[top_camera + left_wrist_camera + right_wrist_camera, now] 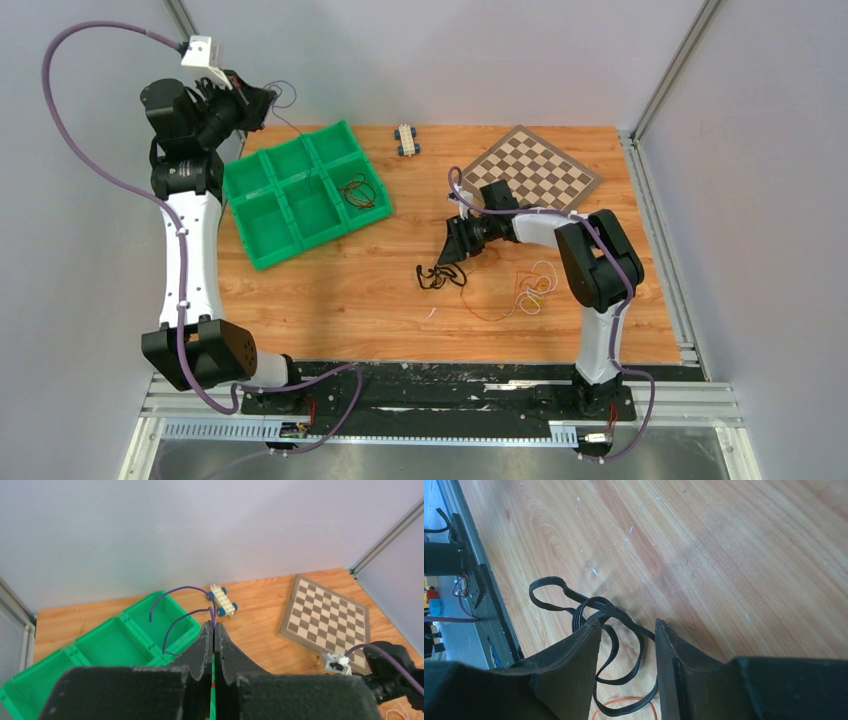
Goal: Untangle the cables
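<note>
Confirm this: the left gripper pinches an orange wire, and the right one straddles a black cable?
Wrong colour: the wire in the left gripper is purple, as the left wrist view shows. The right gripper does straddle the black cable.

tray [320, 238] 1 | chessboard [530, 168] 1 | toy car [406, 139] 1 | cables [440, 275] — at least 4

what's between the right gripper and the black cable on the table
Nothing visible. The right gripper hangs open directly over the black cable, whose loops show between its fingers, lying on the wooden table.
</note>
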Available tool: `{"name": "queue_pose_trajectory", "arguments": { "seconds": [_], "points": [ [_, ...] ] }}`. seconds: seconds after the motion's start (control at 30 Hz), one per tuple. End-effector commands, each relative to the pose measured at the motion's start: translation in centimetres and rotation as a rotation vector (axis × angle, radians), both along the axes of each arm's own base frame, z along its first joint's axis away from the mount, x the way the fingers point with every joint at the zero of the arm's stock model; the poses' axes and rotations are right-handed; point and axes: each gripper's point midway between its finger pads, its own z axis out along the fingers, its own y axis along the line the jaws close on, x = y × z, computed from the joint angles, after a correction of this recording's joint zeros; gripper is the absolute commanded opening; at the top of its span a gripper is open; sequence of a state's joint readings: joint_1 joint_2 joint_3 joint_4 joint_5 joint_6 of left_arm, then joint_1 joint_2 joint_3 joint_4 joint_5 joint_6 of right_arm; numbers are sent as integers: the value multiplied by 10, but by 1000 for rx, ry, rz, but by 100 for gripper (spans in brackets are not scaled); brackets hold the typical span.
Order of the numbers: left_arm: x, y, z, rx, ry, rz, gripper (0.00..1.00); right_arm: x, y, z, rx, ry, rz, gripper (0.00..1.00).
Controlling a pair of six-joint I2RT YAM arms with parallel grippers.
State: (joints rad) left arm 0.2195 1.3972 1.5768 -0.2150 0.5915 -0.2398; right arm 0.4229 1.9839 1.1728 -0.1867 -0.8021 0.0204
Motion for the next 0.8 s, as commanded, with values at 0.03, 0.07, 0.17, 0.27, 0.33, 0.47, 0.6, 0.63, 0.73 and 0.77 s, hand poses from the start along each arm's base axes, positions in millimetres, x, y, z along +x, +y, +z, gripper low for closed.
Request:
{"name": "queue_pose_trajectory", "arguments": {
  "seconds": [0.03,0.07,0.17,0.27,0.33,0.47,0.6,0.63,0.73,0.77],
  "points": [
    [-9,-5,50,5,-124,-31,0,10,4,14,20,-47,8,44],
    [-7,-4,49,6,-123,-31,0,11,4,14,20,-47,8,44],
    [-2,-3,40,2,-106,-32,0,12,4,12,18,-42,5,44],
    [6,2,24,12,-85,-13,0,12,4,13,18,-44,4,44],
    [12,5,10,26,-65,-5,0,11,3,12,14,-44,4,44],
    [19,13,-19,56,-22,15,0,10,1,10,6,-43,0,45],
    [26,24,-57,86,46,37,0,7,0,9,3,-37,0,45],
    [28,26,-72,99,71,35,0,7,0,9,3,-36,0,45],
    [28,27,-105,139,124,8,0,6,-1,9,1,-35,0,45],
    [26,27,-123,156,153,-1,0,5,-1,8,-1,-32,-2,45]
  ]
}}
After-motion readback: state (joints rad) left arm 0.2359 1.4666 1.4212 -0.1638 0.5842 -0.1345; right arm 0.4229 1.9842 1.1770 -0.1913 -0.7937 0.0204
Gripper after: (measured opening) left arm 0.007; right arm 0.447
